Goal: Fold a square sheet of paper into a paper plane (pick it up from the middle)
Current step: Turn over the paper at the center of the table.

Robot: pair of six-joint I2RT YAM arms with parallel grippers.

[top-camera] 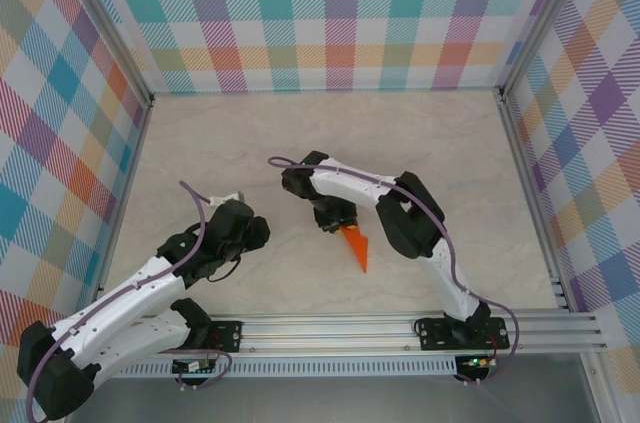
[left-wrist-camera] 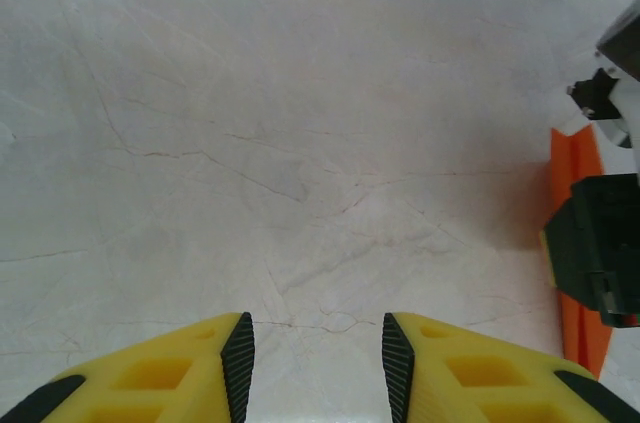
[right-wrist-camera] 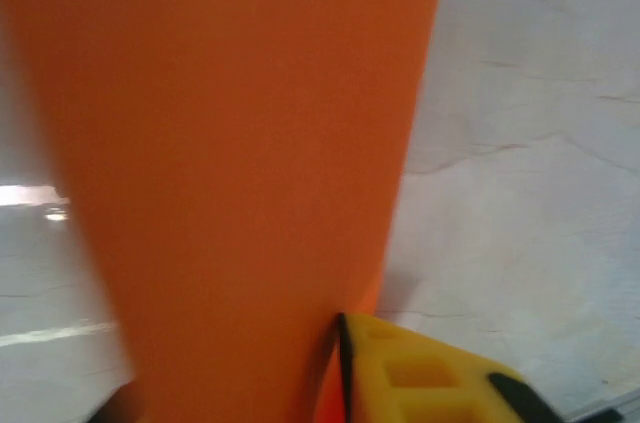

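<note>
The orange paper plane, a folded pointed shape, is held up in my right gripper near the table's middle with its tip toward the near edge. My right gripper is at its wide end. In the right wrist view an orange flap stands close before the camera and hides one finger. The other yellow finger has its pad against the paper's edge. My left gripper hovers to the left, apart from the paper, open with bare table between its pads. The orange paper shows at the right edge of the left wrist view.
The marble-patterned table is ringed by checked walls. A metal rail runs along the near edge with both arm bases on it. The right arm's dark wrist stands over the paper in the left wrist view.
</note>
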